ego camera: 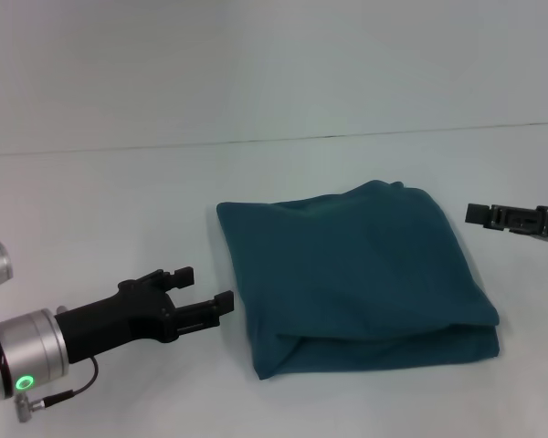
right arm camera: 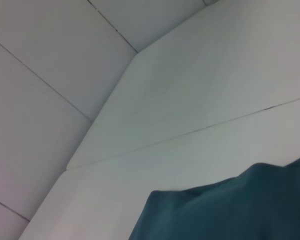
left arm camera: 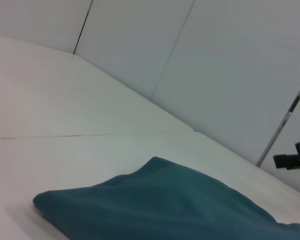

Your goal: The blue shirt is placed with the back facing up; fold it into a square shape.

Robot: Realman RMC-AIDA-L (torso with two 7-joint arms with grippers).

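Note:
The blue shirt (ego camera: 356, 274) lies folded into a rough square in the middle of the white table (ego camera: 110, 210), plain fabric up, with layered edges showing along its near side. My left gripper (ego camera: 204, 286) hovers just left of the shirt's near left corner, open, with nothing between its fingers. My right gripper (ego camera: 479, 215) is off the shirt's far right corner, apart from the cloth. The left wrist view shows the shirt (left arm camera: 165, 205) low across the table with the right gripper (left arm camera: 290, 160) beyond it. In the right wrist view one edge of the shirt (right arm camera: 230, 210) shows.
A thin seam (ego camera: 347, 137) runs across the table behind the shirt. Pale wall panels (left arm camera: 215, 60) rise behind the table. Bare white surface surrounds the shirt on all sides.

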